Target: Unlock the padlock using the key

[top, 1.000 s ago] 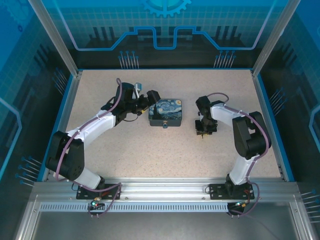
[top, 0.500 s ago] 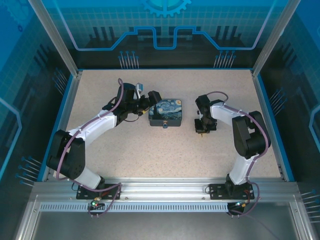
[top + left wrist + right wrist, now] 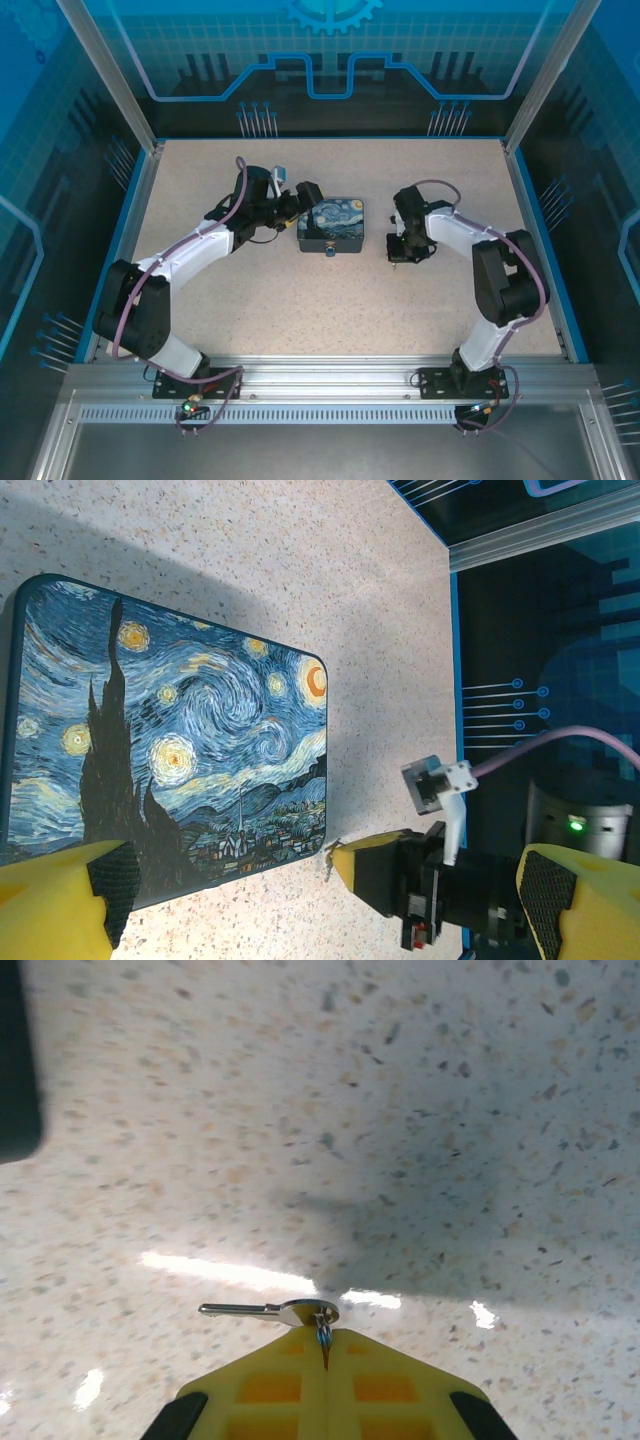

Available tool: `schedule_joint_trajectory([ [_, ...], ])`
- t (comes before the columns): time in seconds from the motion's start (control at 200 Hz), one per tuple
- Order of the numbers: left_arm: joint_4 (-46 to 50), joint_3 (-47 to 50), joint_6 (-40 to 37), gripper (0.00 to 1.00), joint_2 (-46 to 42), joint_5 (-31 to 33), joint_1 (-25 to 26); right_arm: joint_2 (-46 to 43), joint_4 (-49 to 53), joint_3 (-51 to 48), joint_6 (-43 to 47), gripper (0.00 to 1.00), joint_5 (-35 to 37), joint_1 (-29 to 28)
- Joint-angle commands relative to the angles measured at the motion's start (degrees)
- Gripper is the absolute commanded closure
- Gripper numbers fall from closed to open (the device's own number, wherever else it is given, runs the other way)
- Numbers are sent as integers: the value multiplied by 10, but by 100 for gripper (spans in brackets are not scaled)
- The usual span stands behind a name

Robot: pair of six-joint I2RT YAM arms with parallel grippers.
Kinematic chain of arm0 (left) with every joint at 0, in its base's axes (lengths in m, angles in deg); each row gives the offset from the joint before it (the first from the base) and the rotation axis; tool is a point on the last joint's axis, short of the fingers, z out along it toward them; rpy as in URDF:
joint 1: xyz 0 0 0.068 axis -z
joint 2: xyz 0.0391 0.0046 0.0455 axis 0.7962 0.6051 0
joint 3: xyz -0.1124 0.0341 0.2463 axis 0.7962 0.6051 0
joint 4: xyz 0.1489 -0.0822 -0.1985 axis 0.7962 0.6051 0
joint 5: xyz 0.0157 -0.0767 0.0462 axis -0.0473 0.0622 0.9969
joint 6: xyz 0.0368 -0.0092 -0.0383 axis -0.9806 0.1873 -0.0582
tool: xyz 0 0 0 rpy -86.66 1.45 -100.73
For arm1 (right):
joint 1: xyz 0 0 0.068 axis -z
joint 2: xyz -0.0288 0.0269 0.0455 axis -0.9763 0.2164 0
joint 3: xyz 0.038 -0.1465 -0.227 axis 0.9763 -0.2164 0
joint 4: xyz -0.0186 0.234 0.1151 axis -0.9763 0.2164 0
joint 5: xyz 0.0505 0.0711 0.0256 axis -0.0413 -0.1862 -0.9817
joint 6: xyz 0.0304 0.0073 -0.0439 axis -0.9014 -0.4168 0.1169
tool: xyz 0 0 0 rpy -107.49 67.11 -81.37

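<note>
1. My right hand (image 3: 323, 1338) is clamped shut on the small ring through the bow of the key (image 3: 262, 1310). In the right wrist view the blade sticks out sideways to the left, low over the bench (image 3: 400, 1110). I cannot tell whether it touches.
2. The padlock (image 3: 328, 251) shows from the top camera as a tiny blue speck at the near edge of the painted tin (image 3: 333, 224). It is too small for me to make out which way its keyhole faces.
3. My left hand (image 3: 303, 200) sits at the tin's left side, fingers spread wide with nothing gripped. One yellow pad (image 3: 60, 905) overlaps the tin's corner in the left wrist view; contact is unclear.
4. I judge the step in hand to be carrying the key across to the lock. The key is secured, but insertion is not begun, and the right hand stands apart from the padlock, off to its right.
5. The next move calls for lining the blade tip up with the keyhole. The left hand probably needs to steady the padlock so it does not skid when the key pushes in.
</note>
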Motion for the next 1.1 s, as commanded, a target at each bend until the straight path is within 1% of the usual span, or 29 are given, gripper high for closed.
schedule_joint_trajectory([
  [0.0, -6, -1, -1, 1, -5, -15, 7, -46, -11, -9, 4, 100, -52, 1],
  [0.205, -26, 9, 0, 1, -13, -47, 10, -102, -10, -3, -25, 100, -113, -9],
  [0.375, -68, 29, 16, 2, -16, -80, 18, -123, -23, 20, -82, 100, -154, -38],
  [0.495, -124, 57, 34, 2, -16, -86, 25, -116, -34, 42, -146, 100, -158, -69],
  [0.58, -189, 82, 62, 1, -12, -84, 31, -100, -43, 53, -213, 100, -157, -86],
  [0.675, -258, 103, 97, 2, 0, -77, 40, -86, -75, 55, -286, 100, -171, -103],
  [0.73, -286, 110, 111, 4, 7, -72, 46, -78, -91, 57, -318, 100, -175, -112],
  [0.795, -294, 111, 113, 7, 14, -66, 54, -71, -111, 57, -348, 100, -179, -120],
  [0.93, -306, 119, 109, 15, 16, -42, 68, -60, -135, 62, -381, 100, -181, -128],
  [1.0, -317, 127, 113, 21, 17, -28, 71, -59, -145, 62, -392, 100, -186, -129],
  [1.095, -323, 137, 118, 35, 18, -16, 73, -57, -149, 64, -399, 100, -186, -130],
])
